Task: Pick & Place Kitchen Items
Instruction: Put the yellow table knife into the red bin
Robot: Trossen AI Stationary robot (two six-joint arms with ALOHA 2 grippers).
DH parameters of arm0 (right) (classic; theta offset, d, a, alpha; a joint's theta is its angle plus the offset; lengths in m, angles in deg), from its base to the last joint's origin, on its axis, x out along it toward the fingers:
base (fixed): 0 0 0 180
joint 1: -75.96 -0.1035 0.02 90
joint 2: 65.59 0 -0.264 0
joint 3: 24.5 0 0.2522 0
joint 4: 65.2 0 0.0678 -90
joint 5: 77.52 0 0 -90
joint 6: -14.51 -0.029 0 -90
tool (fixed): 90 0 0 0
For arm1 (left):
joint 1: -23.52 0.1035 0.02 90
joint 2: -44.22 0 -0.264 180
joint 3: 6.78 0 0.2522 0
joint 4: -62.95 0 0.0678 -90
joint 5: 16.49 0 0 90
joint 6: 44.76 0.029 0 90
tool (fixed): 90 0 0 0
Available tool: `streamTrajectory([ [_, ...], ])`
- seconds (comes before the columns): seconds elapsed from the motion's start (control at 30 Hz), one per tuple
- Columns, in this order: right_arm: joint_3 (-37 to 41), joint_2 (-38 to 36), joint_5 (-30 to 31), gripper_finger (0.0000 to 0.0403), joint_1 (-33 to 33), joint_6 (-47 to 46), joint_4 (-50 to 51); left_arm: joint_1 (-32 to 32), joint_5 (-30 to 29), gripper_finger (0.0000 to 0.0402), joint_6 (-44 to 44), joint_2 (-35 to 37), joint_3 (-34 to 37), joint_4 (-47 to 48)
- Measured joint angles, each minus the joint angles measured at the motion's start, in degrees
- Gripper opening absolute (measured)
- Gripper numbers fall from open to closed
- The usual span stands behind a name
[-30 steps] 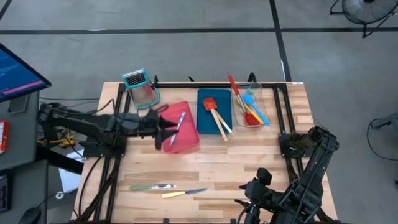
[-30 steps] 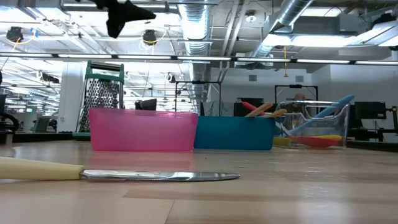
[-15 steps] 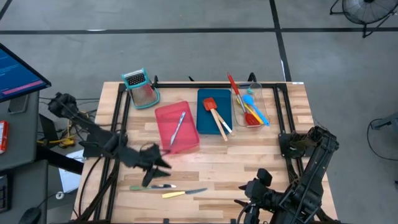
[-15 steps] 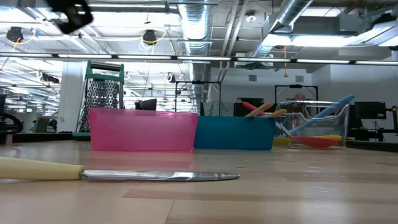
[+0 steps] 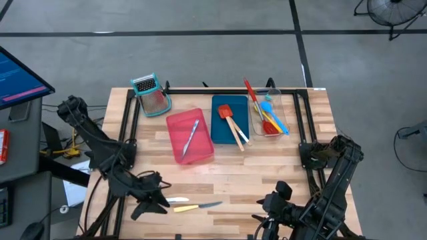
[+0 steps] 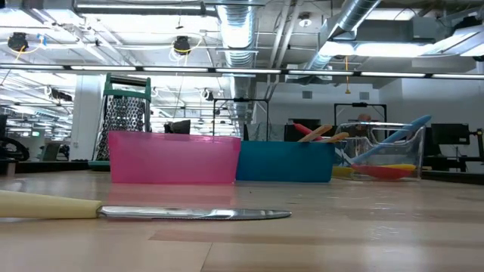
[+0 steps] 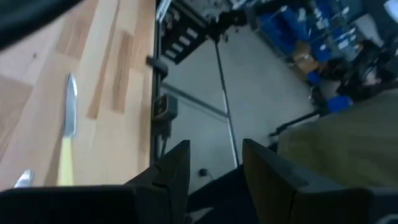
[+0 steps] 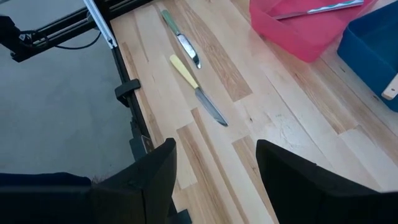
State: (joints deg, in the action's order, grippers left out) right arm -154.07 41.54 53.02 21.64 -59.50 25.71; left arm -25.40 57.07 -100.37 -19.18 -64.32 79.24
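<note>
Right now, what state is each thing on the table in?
Pink tray: holds one knife.
Blue tray: holds two spatulas.
Clear tray: holds spoons.
Yellow-handled knife: flat on the table.
Green-handled knife: flat beside it.
Grater: at the far edge.
Left gripper: fingers open, over the green-handled knife.
Right gripper: open, empty.

Yellow-handled knife (image 5: 197,207) flat on table, spoons (image 5: 269,115) in clear tray

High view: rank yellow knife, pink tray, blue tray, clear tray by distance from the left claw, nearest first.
From the left claw, at the table's front left:
1. Yellow knife, just to its right.
2. Pink tray, mid-table.
3. Blue tray, right of the pink one.
4. Clear tray, back right.
</note>
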Motion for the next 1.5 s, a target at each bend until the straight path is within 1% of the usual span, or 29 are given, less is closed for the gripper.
streamTrajectory([
  [0.07, 0.0, 0.0, 0.0, 0.0216, 0.0, 0.0, 0.0, 0.1, -0.3, 0.0118, 0.0, 0.0, -1.0, 0.0],
  [0.17, 0.0, 0.0, 0.0, 0.0216, 0.0, 0.0, 0.0, 0.2, -0.6, 0.0085, -0.1, -0.4, -1.6, 0.6],
  [0.3, 0.0, 0.0, 0.0, 0.0216, 0.0, 0.0, 0.0, 0.0, 0.6, 0.0038, -0.1, -1.9, -1.6, 6.0],
  [0.43, 0.0, 0.0, 0.0, 0.0216, 0.0, 0.0, 0.4, -0.1, 1.5, 0.0007, 1.9, -3.9, -1.6, 11.7],
  [0.5, 0.0, 0.0, 0.0, 0.0216, 0.0, 0.2, 0.4, -0.1, 0.4, 0.0003, 2.7, -5.3, -1.4, 13.9],
  [0.6, 0.0, 0.0, 0.0, 0.0216, 0.0, 0.4, 0.4, -0.1, -1.7, 0.0002, 3.8, -8.0, -1.4, 14.2],
  [0.73, 0.0, 0.0, 0.0, 0.0216, 0.0, 0.5, 0.4, -0.4, -2.5, 0.0001, 7.7, -12.2, -1.4, 14.2],
  [0.9, 0.0, 0.0, 0.0, 0.0216, 0.0, 0.4, 0.4, -0.7, -7.0, 0.0001, 8.8, -17.3, -1.4, 14.2],
  [1.03, 0.0, 0.0, 0.0, 0.0216, 0.0, 0.2, 0.4, -0.6, -11.2, 0.0001, 8.9, -19.6, -1.4, 13.6],
  [1.13, 0.0, 0.0, 0.0, 0.0216, 0.0, 0.0, 0.4, -0.6, -14.2, 0.0009, 9.5, -20.6, -1.4, 11.4],
  [1.23, 0.0, 0.0, 0.0, 0.0216, 0.0, 0.0, 0.4, -0.6, -14.5, 0.0032, 14.4, -21.7, -1.4, 5.8],
  [1.33, 0.0, 0.0, 0.0, 0.0216, 0.0, 0.0, 0.4, -0.6, -14.4, 0.0069, 19.8, -22.9, -1.4, 1.0],
  [1.5, 0.0, 0.0, 0.0, 0.0216, 0.0, 0.0, 0.4, -0.2, -14.4, 0.0143, 23.5, -24.1, -1.5, -0.2],
])
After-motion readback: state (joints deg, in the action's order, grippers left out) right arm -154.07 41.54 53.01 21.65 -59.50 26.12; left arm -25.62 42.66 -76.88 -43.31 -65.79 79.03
